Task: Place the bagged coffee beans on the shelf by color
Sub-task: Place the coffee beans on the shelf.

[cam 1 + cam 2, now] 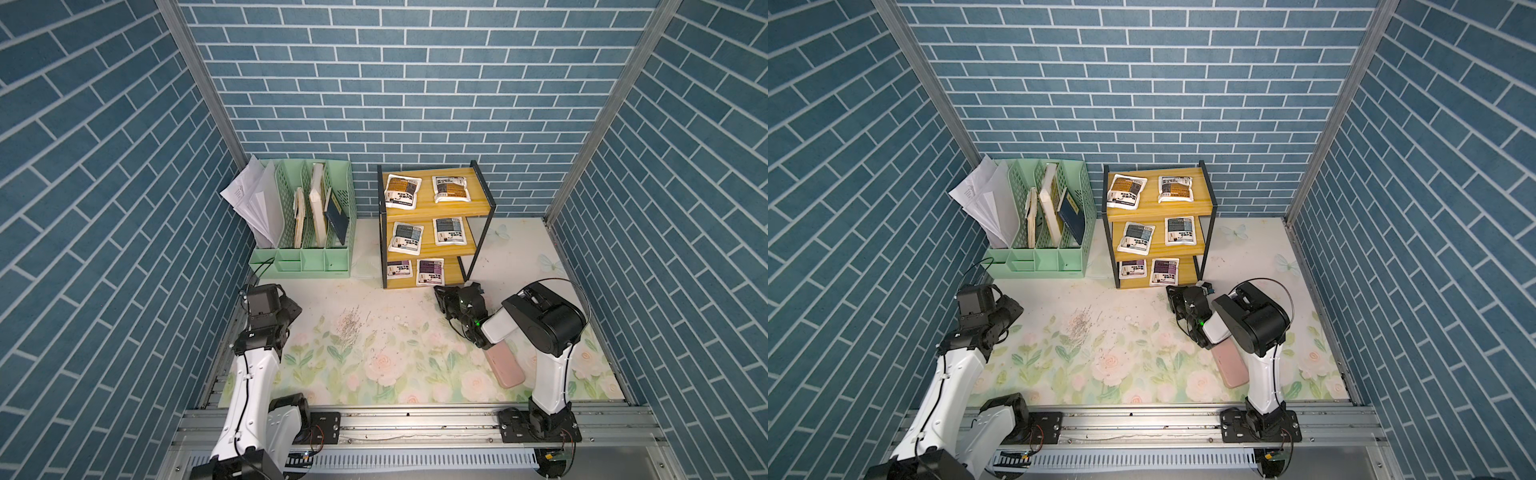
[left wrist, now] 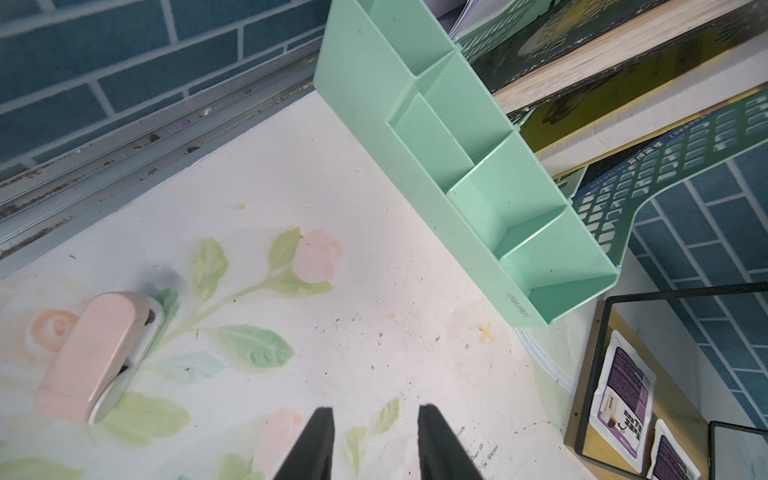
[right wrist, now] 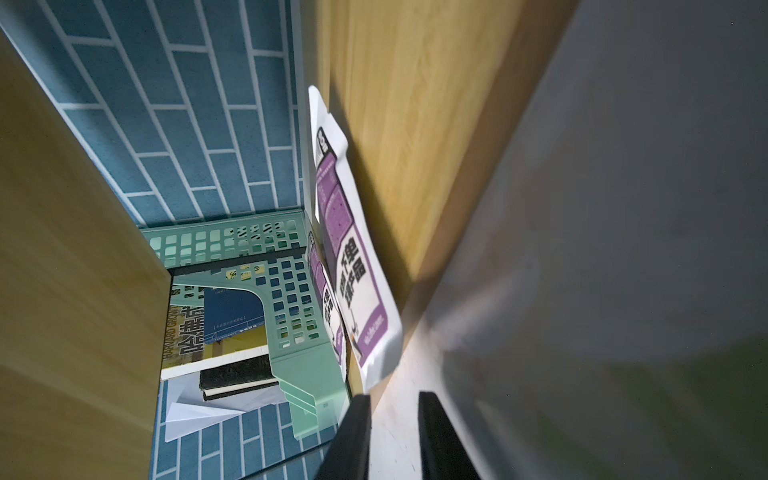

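Six coffee pouches lie on the shelf, and the right hand sits at its bottom tier.

The right hand (image 3: 395, 399) is low at the front edge of the shelf's (image 1: 478, 199) bottom board, its fingers narrowly parted with nothing between them. One purple pouch (image 3: 353, 266) lies flat just ahead of its fingertips, not touching, and the second purple pouch (image 1: 400, 269) lies beyond that one. Above this hand, the middle tier carries two blue-grey pouches (image 1: 450, 230) and the top tier two orange-brown pouches (image 1: 451, 188). A pink case (image 1: 505, 368) lies on the desk (image 1: 374, 311) behind the hand, partly under its arm. The left hand (image 2: 376, 409) hovers over the desk, spread and empty, with the mint file organizer (image 2: 478, 174) just ahead of it.
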You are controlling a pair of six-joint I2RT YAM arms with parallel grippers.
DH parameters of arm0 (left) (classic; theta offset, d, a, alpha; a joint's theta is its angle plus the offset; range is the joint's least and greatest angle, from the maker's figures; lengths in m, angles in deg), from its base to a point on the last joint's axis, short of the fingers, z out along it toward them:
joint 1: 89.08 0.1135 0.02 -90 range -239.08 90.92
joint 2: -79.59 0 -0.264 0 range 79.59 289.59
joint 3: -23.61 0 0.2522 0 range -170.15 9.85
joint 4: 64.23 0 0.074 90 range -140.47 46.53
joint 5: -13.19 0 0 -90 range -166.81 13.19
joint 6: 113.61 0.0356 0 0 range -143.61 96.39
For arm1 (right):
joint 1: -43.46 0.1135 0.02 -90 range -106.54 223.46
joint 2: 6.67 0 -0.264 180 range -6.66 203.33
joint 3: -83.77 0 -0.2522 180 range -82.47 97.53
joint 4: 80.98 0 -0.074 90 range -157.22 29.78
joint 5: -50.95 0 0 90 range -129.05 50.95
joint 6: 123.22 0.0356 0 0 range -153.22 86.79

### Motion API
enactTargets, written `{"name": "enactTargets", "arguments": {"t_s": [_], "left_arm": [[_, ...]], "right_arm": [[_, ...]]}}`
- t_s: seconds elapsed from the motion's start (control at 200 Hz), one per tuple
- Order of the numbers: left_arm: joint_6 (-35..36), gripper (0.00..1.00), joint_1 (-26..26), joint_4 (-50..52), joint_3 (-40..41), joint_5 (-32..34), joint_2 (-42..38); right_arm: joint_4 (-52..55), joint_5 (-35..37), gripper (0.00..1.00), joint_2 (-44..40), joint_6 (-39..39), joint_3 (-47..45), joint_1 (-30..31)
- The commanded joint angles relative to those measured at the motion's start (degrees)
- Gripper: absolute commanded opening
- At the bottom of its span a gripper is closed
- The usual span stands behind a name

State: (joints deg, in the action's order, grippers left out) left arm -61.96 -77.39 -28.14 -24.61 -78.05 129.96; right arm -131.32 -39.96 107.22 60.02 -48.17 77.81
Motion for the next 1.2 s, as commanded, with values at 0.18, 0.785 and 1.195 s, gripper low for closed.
{"name": "enactTargets", "arguments": {"t_s": [0.18, 0.785, 1.195], "left_arm": [[0.9, 0.39, -0.3, 0.6, 0.4, 0.6, 0.4], [0.7, 0.39, -0.3, 0.5, 1.0, 0.3, 0.3], [0.7, 0.4, -0.3, 0.1, 1.6, -0.4, -0.2]], "right_arm": [[-2.3, -0.7, 0.18, 4.0, 4.9, 2.9, -0.9], [-3.7, 1.4, 0.0, 2.2, 4.6, 2.1, -1.7], [9.1, 5.4, 0.0, 1.0, -3.2, 9.5, -1.9]]}}
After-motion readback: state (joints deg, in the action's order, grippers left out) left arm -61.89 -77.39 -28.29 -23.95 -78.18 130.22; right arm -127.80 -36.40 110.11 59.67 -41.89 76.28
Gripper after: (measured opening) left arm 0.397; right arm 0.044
